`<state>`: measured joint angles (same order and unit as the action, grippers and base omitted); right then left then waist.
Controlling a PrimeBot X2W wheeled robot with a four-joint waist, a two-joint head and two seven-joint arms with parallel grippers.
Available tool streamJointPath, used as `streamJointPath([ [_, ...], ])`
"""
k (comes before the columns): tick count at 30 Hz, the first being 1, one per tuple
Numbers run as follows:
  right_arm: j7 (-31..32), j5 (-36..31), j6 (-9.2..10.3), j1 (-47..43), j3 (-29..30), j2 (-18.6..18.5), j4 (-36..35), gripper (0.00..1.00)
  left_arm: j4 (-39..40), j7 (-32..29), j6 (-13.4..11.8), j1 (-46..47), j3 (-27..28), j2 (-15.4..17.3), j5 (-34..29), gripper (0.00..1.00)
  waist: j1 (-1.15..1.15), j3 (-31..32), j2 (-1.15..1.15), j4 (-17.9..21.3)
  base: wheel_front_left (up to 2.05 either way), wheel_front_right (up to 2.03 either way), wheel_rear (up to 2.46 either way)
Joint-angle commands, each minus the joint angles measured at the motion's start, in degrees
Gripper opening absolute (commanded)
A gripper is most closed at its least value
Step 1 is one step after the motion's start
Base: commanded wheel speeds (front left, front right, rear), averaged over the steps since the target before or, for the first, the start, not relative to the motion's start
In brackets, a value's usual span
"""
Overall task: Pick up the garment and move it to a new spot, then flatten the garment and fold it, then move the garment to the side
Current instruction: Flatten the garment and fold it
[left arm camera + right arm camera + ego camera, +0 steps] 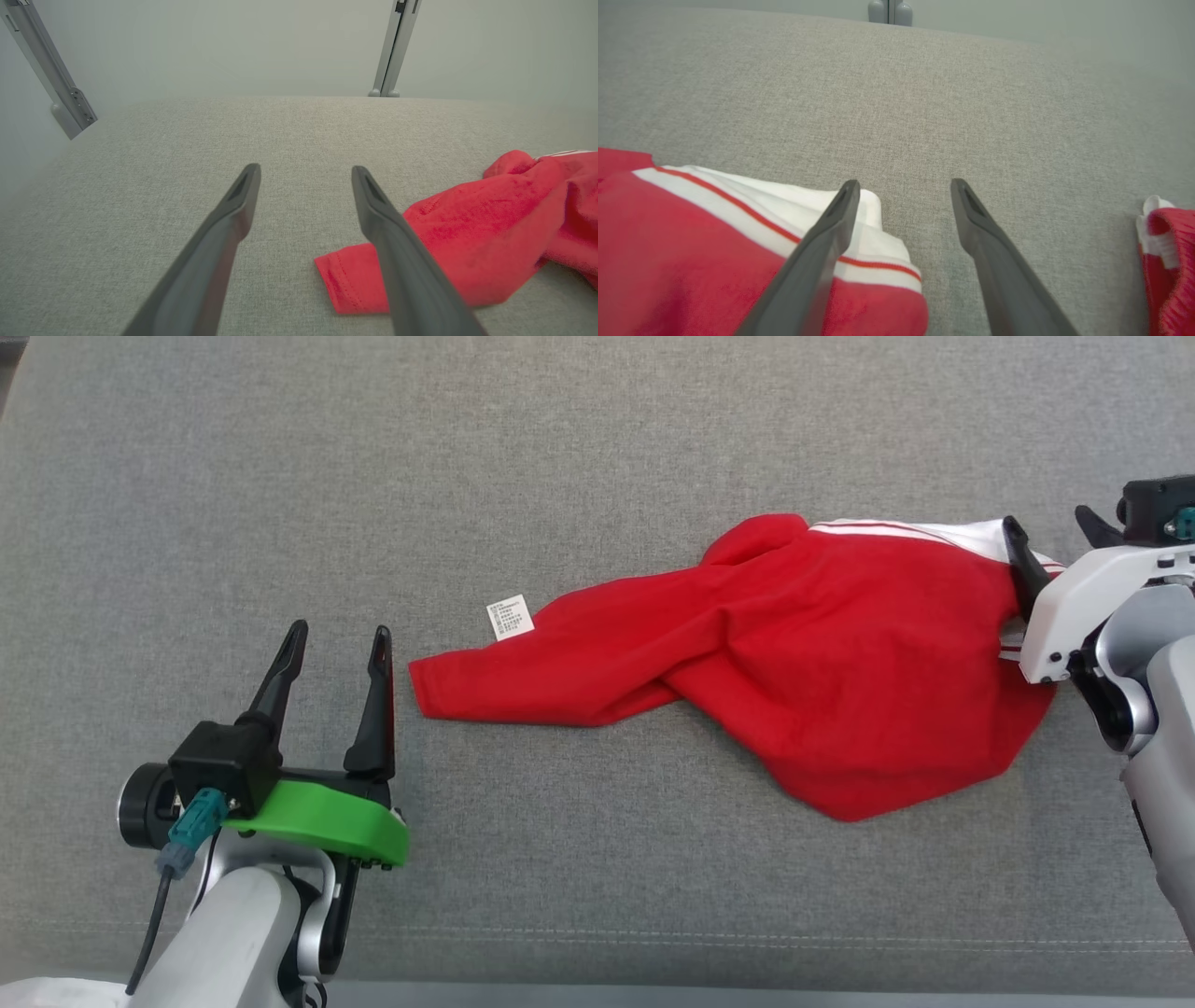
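Observation:
A red garment (822, 653) lies crumpled on the grey fabric surface (280, 476), its sleeve stretched out to the left and a white care label (510, 617) beside it. A white band with red stripes (934, 534) runs along its far right edge. My left gripper (340, 633) stands open just left of the sleeve end (355, 284), with nothing between its fingers. My right gripper (1047, 523) is open at the garment's right end. Its left finger (822, 242) is over the white band (784, 205) and the right finger over bare fabric. Another red and white fold (1164, 261) lies to its right.
A stitched seam (653, 933) runs along the surface near its front edge. Grey metal posts (395, 46) (46, 74) rise at the far edge against a pale wall. Bare grey fabric stretches beyond and left of the garment.

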<state>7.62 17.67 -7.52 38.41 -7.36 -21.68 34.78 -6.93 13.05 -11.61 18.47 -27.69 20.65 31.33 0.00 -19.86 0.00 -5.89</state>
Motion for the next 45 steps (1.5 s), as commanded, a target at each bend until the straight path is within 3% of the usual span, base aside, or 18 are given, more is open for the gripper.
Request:
streamJointPath([
  [1, 0.3, 0.7, 0.06, 0.7, -0.9, -0.7, 0.5, 1.0, -0.3, 0.3, 0.2, 1.0, 0.2, -0.1, -0.4, 1.0, 0.0, -1.6, 0.0, -1.1, 0.0, 0.0, 0.0],
  [10, 0.2, 6.7, 0.06, 3.5, -8.9, -2.3, 5.0, 0.98, -2.5, 1.2, 1.3, 2.9, 0.0, -1.1, -0.6, 1.0, 0.0, -2.8, 0.0, -1.1, 0.0, 0.0, 0.0],
  [11, 0.3, 7.6, 0.06, 3.7, -9.4, -2.3, 5.4, 0.61, -2.7, 1.3, 1.4, 3.0, 0.0, -1.3, -0.6, 1.0, 0.0, -2.8, 0.0, -1.1, 0.0, 0.0, 0.0],
  [12, 0.0, 8.3, 0.06, 4.0, -9.8, -2.4, 5.7, 0.03, -2.8, 1.3, 1.5, 3.1, 0.0, -1.4, -0.6, 1.0, 0.0, -2.8, 0.0, -1.2, 0.0, 0.0, 0.0],
  [13, -0.1, 8.8, 0.06, 4.1, -10.1, -2.7, 6.0, 0.0, -3.0, 1.4, 1.5, 3.2, 0.1, -1.5, -0.6, 1.0, 0.0, -2.8, 0.0, -1.2, 0.0, 0.0, 0.0],
  [19, -4.2, 11.7, 0.07, 6.1, -11.0, -4.1, 4.6, 0.0, -3.6, 1.7, 1.0, 2.3, 0.8, -1.7, -0.5, 1.0, 0.0, -1.8, 0.0, -0.5, 0.0, 0.0, 0.0],
  [29, -13.2, 8.5, 0.07, 8.5, -14.7, -6.5, -0.9, 0.0, -3.3, 1.8, 0.7, 1.3, 1.2, -1.3, -0.7, 1.0, 0.0, -0.2, 0.0, 1.4, 0.0, 0.0, 0.0],
  [34, -18.0, 5.4, 0.07, 0.1, -19.1, -9.6, -9.0, 0.0, -3.0, 1.9, 0.3, -0.2, 1.6, -1.2, -0.1, 1.0, 0.0, 1.3, 0.0, 2.9, 0.0, 0.0, 0.0],
  [38, -20.5, 3.3, 0.08, -9.7, -18.5, -10.6, -15.5, 0.0, -2.6, 1.8, 0.0, -1.5, 1.8, -0.4, 0.2, 1.0, 0.0, 2.1, 0.0, 4.2, 0.0, 0.0, 0.0],
  [45, -22.5, -1.3, 0.07, -25.9, -13.5, -6.7, -22.8, 0.0, -1.3, 1.0, -0.5, -2.4, 1.9, 0.6, 0.3, 1.0, 0.0, 2.9, 0.0, 5.7, 0.0, 0.0, 0.0],
])
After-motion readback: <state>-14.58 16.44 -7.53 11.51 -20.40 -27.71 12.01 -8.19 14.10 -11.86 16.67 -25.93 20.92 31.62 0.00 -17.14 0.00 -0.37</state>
